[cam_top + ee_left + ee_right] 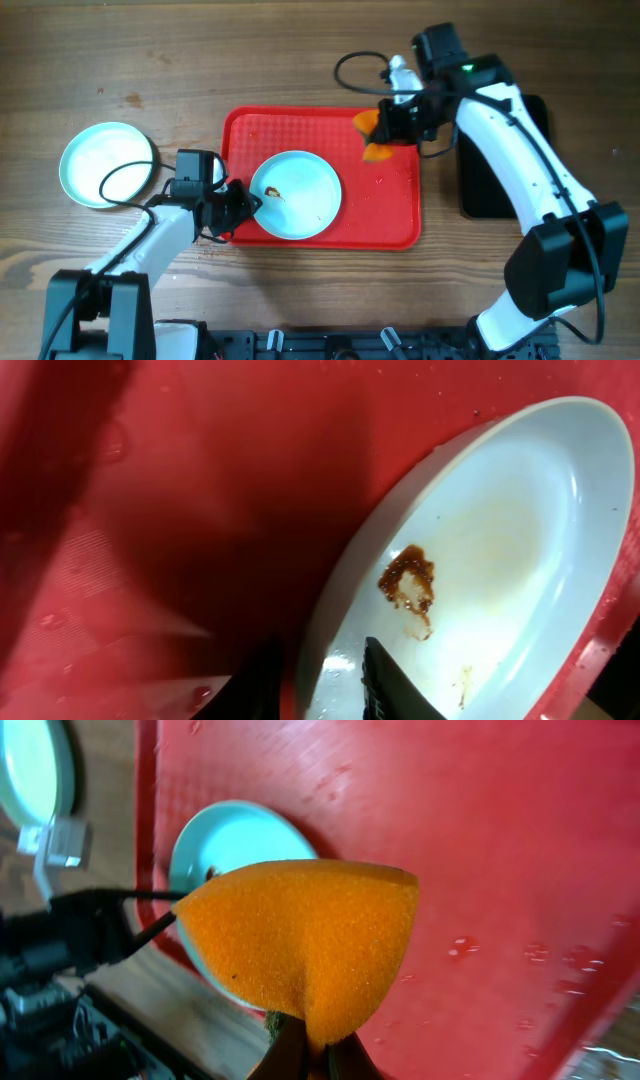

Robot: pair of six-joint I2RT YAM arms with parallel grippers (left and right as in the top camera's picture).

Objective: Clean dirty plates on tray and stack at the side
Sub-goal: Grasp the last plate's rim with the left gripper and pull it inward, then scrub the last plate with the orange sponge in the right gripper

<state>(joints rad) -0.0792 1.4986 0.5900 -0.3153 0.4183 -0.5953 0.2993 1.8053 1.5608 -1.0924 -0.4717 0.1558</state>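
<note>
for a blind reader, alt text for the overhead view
A smeared plate sits on a red tray, its rim between the left gripper's open fingers. The right gripper holds an orange sponge above the tray; another plate lies left of it.

The tray was bright red, and the smeared plate on it was pale mint-white with a brown-yellow smear and a fainter yellowish film beside it. Left of the tray a second plate showed the same pale mint. Over the tray's far right corner the sponge was vivid orange, and right of the tray lay a black tray — all on a brown, grained wooden table.
</note>
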